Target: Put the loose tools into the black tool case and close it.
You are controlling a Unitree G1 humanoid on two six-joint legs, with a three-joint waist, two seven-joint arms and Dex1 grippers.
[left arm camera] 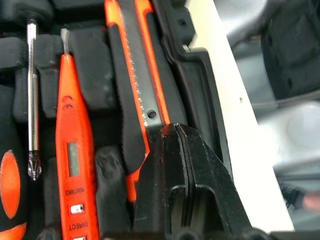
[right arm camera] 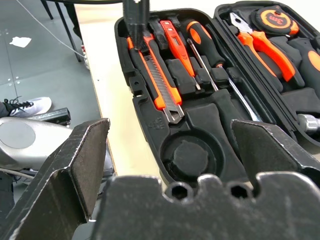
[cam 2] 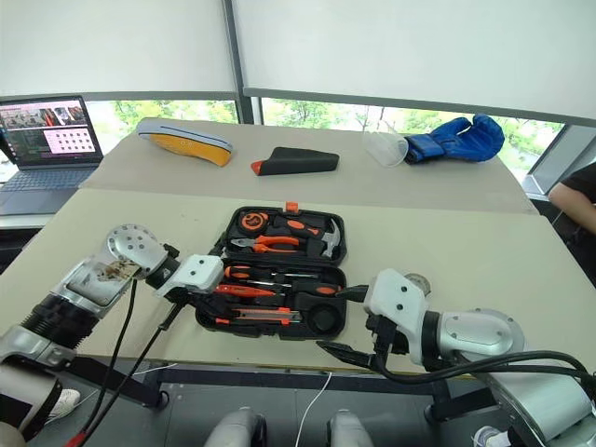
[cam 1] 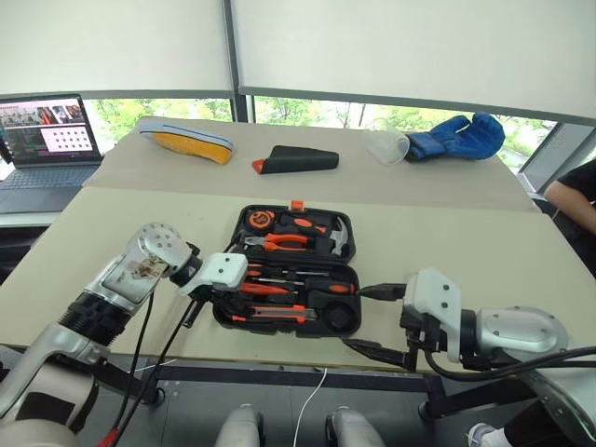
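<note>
1. I see the black tool case (cam 1: 291, 272) lying open on the near edge of the tan table (cam 1: 484, 251), its lid half farther from me and its base half nearer, with the small orange latch at the far rim.
2. My left gripper (left arm camera: 176, 150) sits at the left end of the base half, fingers pressed together, their tips resting on the end of the orange-black utility knife (left arm camera: 137, 75). I can't tell whether they pinch it or only touch it.
3. The knife lies in the slot along the case's near wall. Beside it sit an orange voltage tester (left arm camera: 72, 150) and a slim Phillips screwdriver (left arm camera: 32, 100), each in its own groove.
4. My right gripper (right arm camera: 170, 150) hovers just off the right end of the case, fingers spread wide with nothing between them.
5. In front of it I see the round moulded recess (right arm camera: 190, 157) in the base corner.
6. The lid half holds orange-handled pliers (right arm camera: 265, 45), a tape measure (right arm camera: 272, 17) and a hammer (cam 1: 337, 235).
7. Across the table sit a black pouch with an orange tip (cam 1: 296, 159), a blue glove (cam 1: 456, 137) and a laptop (cam 1: 47, 149).
</note>
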